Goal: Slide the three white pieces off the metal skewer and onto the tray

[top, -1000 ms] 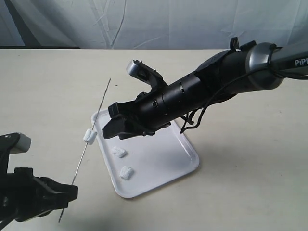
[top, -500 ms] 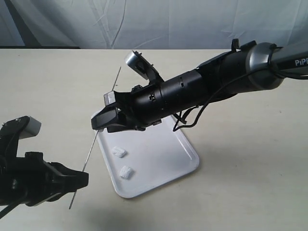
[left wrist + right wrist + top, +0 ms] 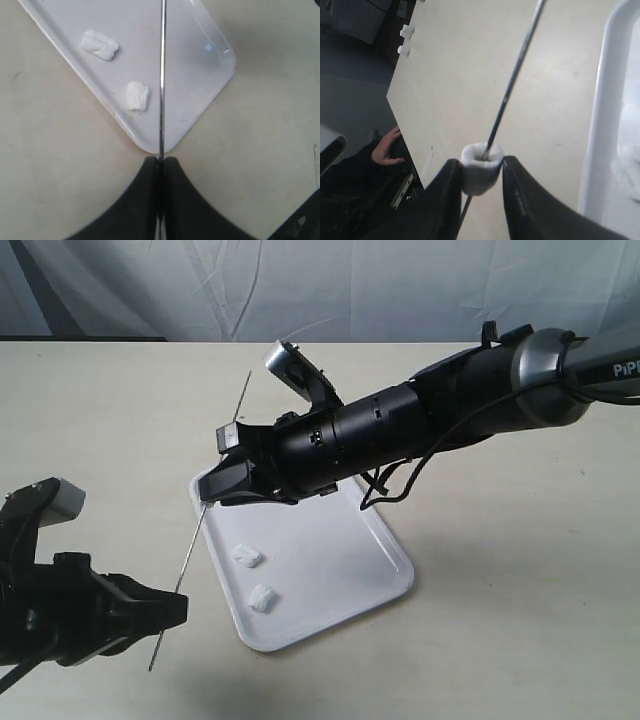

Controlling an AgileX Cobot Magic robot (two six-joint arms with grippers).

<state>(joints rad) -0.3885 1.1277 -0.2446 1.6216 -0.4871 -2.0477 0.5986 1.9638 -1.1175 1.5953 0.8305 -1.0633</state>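
L jaws, pressed shut, pinch the lower end of the metal skewer (image 3: 189, 550), which slants up over the table (image 3: 520, 590). R jaws, partly closed, grip 1 white piece (image 3: 481, 170) threaded on the skewer, just beside the rim of the tray (image 3: 340, 560). 2 more white pieces (image 3: 246, 557) (image 3: 262, 597) lie on the tray, near ea. other, apart from both arms.
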